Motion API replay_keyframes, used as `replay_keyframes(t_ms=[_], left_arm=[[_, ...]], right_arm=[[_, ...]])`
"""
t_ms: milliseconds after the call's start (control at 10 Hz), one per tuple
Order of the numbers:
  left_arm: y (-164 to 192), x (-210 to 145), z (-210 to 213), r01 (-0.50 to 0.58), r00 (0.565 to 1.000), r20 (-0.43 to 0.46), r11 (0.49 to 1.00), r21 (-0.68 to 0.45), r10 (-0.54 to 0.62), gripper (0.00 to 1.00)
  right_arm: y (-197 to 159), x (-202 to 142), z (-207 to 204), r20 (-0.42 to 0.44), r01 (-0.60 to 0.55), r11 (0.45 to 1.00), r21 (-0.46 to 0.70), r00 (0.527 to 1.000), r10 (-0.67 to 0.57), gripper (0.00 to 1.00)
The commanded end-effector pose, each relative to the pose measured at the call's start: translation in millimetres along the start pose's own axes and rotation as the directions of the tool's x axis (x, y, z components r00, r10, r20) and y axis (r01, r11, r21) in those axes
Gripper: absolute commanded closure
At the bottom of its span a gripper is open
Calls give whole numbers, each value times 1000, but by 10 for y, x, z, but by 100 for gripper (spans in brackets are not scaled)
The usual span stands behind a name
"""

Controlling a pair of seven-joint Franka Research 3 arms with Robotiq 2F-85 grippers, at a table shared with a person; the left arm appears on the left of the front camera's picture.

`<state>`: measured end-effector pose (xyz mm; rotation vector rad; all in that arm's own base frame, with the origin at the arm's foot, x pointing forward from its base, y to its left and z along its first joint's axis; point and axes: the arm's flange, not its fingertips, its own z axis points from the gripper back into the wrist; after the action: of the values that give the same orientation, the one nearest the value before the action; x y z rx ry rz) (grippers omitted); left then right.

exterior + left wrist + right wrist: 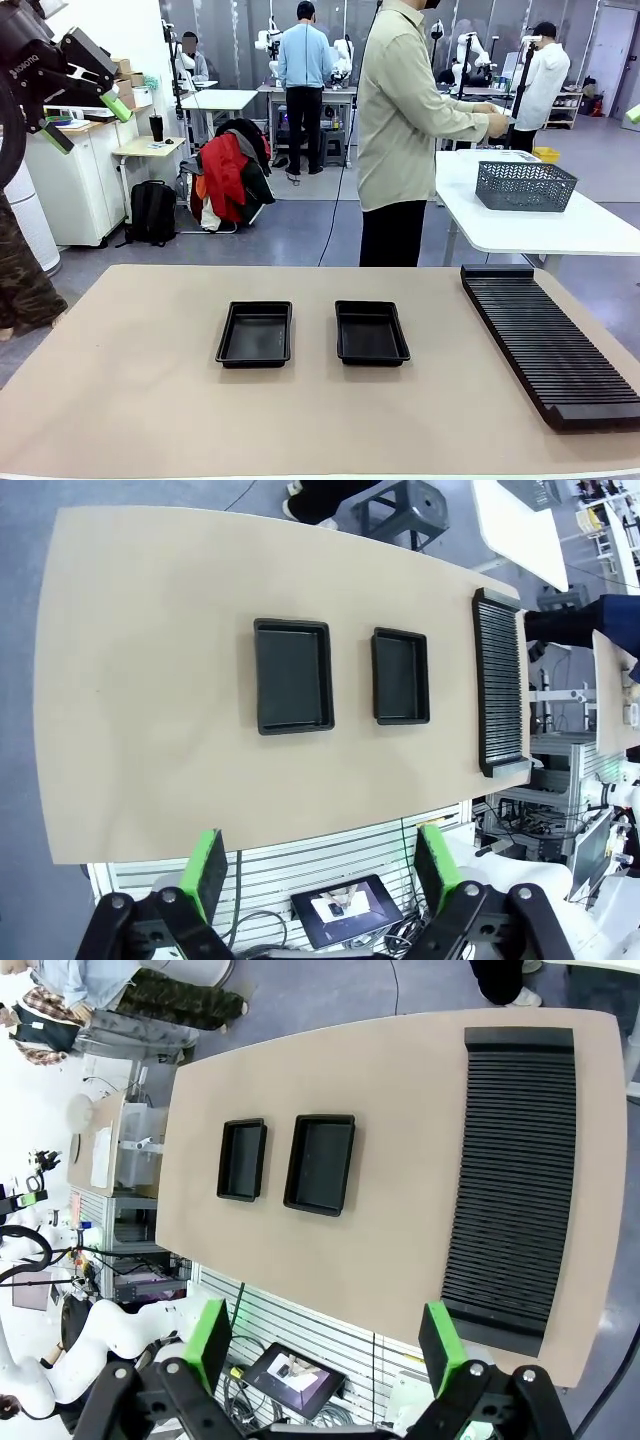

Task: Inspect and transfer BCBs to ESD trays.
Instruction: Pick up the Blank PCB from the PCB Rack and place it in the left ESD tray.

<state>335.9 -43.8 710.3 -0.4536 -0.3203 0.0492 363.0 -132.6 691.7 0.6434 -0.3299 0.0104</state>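
Two ESD trays (255,333) on the table (130,400), both arms raised high

Both black trays lie flat near the middle of the tan table, side by side with a gap between them, and they do not touch. In the front view the left tray (254,312) and the right tray (370,310) each show a plain black floor inside a raised sloping rim. A long black slotted rack (548,340) lies on the robot's right part of the table, well apart from the trays.

The left gripper (88,120) is at the upper left of the front view, far above the table, with its fingers pointing down and slightly to the side. In the left wrist view this gripper (320,868) looks down on the whole table. Its two green pads (207,870) stand wide apart and nothing is between them. The trays (292,675) and the rack (498,685) lie far below it.

The right gripper (325,1342) is also high above the table and looks down on it. Its jaws are spread fully and it holds nothing. Under it are the trays (320,1163) and the rack (510,1180).

At the far side a person (400,130) stands turned sideways, with one hand (497,122) held out over a white table (560,230) that carries a grey wire basket (525,185).
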Motion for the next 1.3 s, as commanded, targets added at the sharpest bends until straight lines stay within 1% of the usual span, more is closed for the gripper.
replay_keyframes(t_ms=[0, 500, 700, 1200], left_arm=[[-34, 46, 71, -29, 999, -23, 999, 46, 30, 0], [-62, 115, 119, -43, 998, -46, 996, 77, 46, 0], [-82, 144, 151, -32, 999, -38, 996, 82, 36, 0], [-112, 221, 150, -7, 998, -56, 995, 96, 13, 0]], right_arm=[[26, 6, -1, 9, 28, 999, -38, 1000, -28, 0], [32, 17, 82, 24, 47, 996, -74, 999, -45, 0], [45, 12, 97, 21, 43, 996, -72, 999, -42, 0], [48, 16, 106, 25, 46, 997, -62, 999, -45, 0]])
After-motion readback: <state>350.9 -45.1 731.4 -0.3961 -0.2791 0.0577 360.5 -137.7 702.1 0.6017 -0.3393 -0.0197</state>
